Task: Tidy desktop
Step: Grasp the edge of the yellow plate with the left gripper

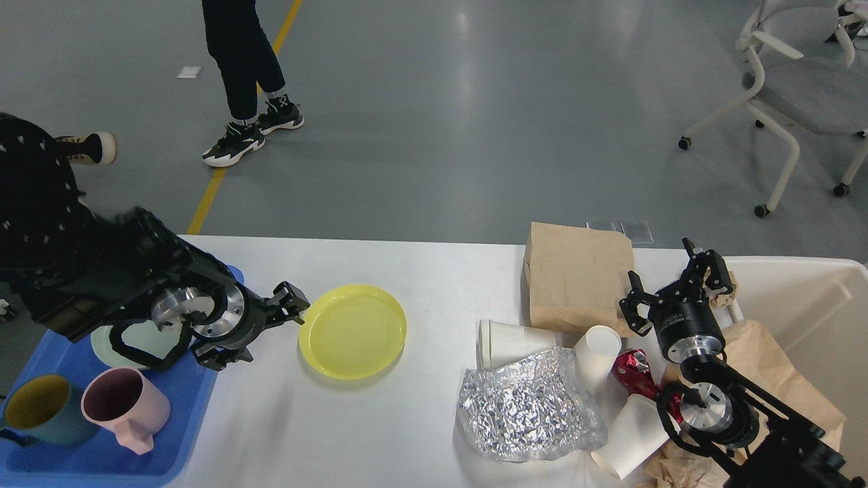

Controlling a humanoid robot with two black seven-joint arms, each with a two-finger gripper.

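Reaching for the yellow plate [352,330] at centre left of the white desktop [420,271], I judge. My left gripper [268,332] sits just beside its rim, fingers apart. Next I'd close on the rim. My right gripper [678,288], mid right, is spread and empty.

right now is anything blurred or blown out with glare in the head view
Head view: the left arm is smeared by motion blur, its left gripper soft; the foil sheet sparkles with small highlights; ceiling lights glare off the grey floor; everything else is sharp.
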